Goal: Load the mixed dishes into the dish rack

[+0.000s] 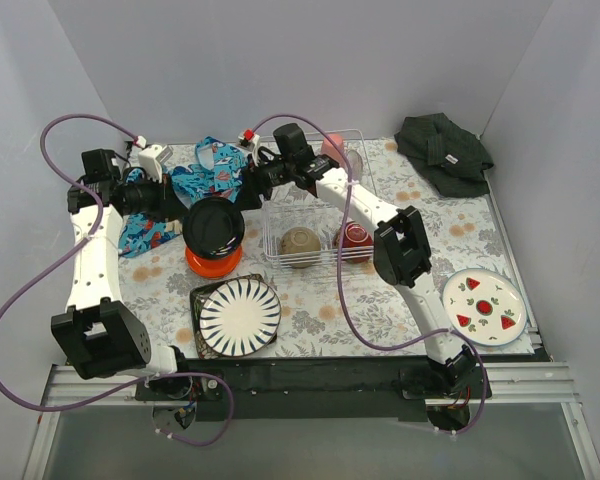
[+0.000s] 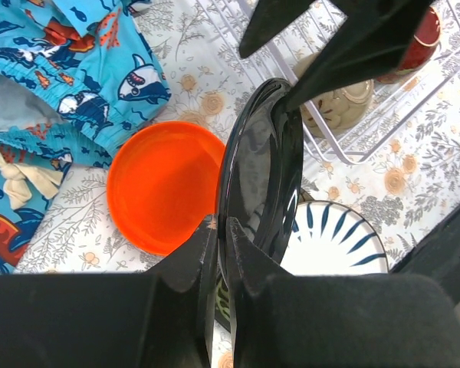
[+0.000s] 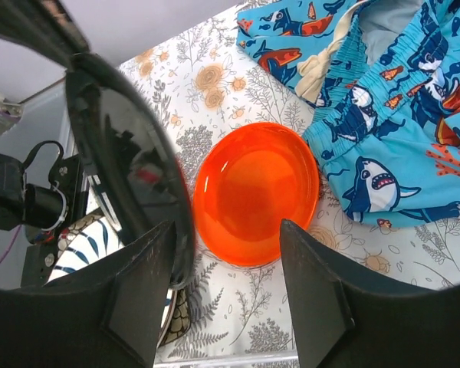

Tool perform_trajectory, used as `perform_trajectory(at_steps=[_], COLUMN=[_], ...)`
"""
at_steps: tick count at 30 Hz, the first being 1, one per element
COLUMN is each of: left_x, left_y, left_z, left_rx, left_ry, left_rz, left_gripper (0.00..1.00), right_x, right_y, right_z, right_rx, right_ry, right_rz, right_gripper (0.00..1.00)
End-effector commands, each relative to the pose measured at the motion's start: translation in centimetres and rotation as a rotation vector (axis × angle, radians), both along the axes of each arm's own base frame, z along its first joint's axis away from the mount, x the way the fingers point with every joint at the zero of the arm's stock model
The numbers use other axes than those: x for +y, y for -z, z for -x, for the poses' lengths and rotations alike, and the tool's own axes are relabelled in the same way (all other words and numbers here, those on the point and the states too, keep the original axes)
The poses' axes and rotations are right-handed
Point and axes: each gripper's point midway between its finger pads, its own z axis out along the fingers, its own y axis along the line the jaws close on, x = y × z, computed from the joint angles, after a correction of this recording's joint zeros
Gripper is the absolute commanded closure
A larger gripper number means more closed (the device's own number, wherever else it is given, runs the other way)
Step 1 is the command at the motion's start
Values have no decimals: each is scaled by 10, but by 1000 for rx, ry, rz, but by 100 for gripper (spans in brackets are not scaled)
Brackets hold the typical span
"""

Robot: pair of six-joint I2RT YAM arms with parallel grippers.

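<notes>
- While it hangs above the orange plate, the black dish turns its hollow face up towards the overhead camera. Its flat runs from the left arm's side across to the right arm's side.
- The left gripper is nearly closed, its fingers pinching the dish's rim between them.
- The right gripper is partly open. Its fingers straddle the opposite rim, one finger just beside the dish; contact cannot be told.
- Nearest the bases, the black-striped white plate sits on the dark square plate, just beside the orange plate. The watermelon-print white plate lies well apart, at the right.
- Farther back, the dish rack holds the cream bowl and the dark red bowl side by side — the right arm reaches across it.
- The pink cup is at the rack's far end.
- The blue patterned cloth lies behind the dish, and the dark cloth is in the far right corner.
</notes>
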Motion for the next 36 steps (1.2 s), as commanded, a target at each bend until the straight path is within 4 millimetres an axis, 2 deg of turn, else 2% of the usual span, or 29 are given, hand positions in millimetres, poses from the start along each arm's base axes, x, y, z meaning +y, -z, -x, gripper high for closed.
perform_trajectory(at_steps=[1, 5, 6, 8, 10, 13, 14, 17, 20, 27, 28, 29, 30, 31, 33, 34, 35, 36], left_x=[-10, -11, -11, -11, -11, -9, -9, -10, -10, -6, 2, 8, 13, 19, 33, 38, 46, 50], left_y=[-35, -38, -39, -37, -36, -33, -32, -32, -34, -23, -10, -1, 6, 25, 48, 56, 74, 80], left_z=[9, 6, 5, 4, 3, 0, -1, 0, 0, 2, 0, 0, 1, 2, 6, 5, 11, 11], left_rx=[-81, -79, -78, -73, -75, -73, -73, -69, -71, -42, -20, -6, -2, 27, 78, 84, 131, 142], left_ry=[39, 26, 22, 14, 7, -7, -9, -16, -21, -56, -99, -126, -149, -183, -250, -266, -309, -336], left_rz=[16, 31, 34, 43, 46, 50, 51, 65, 69, 50, 12, -14, -38, -61, -124, -144, -175, -187], left_gripper=[100, 100, 100, 100, 100, 100, 100, 100, 100, 100, 97, 73, 65, 61, 51, 50, 49, 45], right_x=[15, 18, 18, 17, 14, 9, 8, 6, 5, 5, 4, 4, 2, 1, -2, -4, -5, -8], right_y=[-14, -14, -12, -16, -19, -23, -24, -27, -28, -33, -32, -33, -36, -39, -47, -50, -53, -60], right_z=[-6, 0, 1, 6, 15, 23, 24, 25, 24, 27, 26, 27, 28, 30, 33, 34, 36, 39], right_rx=[-1, 27, 40, 48, 75, 102, 102, 104, 99, 110, 113, 113, 115, 113, 110, 110, 107, 102], right_ry=[-11, -51, -60, -86, -123, -154, -158, -172, -174, -198, -191, -191, -191, -196, -201, -202, -204, -204], right_rz=[-79, -109, -109, -121, -131, -139, -141, -150, -158, -180, -178, -178, -178, -180, -186, -187, -189, -193], right_gripper=[36, 41, 52, 66, 69, 67, 59, 50, 45, 43, 43, 43, 43, 44, 43, 43, 44, 43])
